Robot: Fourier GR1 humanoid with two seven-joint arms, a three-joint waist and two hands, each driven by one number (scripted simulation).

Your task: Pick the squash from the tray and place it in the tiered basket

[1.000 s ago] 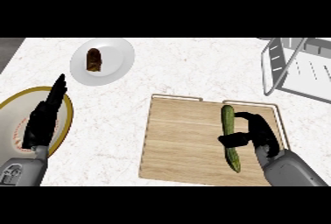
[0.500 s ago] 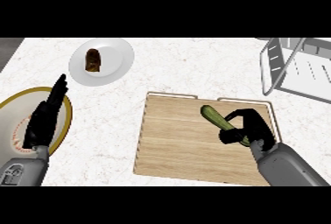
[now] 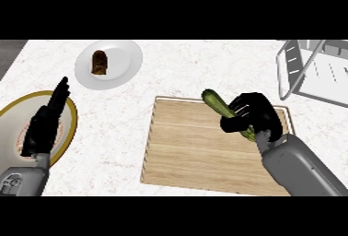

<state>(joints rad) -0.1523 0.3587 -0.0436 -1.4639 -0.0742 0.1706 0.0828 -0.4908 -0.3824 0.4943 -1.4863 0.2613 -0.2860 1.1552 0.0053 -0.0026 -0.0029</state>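
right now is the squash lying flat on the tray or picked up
Picked up, it seems: the right hand has its fingers curled round the squash, which slants with its free end over the wooden tray.

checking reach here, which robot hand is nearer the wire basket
Right. The right robot hand, holding the squash over the wooden tray, is just left of the basket. The left robot hand rests far across the counter.

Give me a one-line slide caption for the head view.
Right hand fingers curled round the long green squash above the wooden tray; left hand open over the yellow-rimmed plate.
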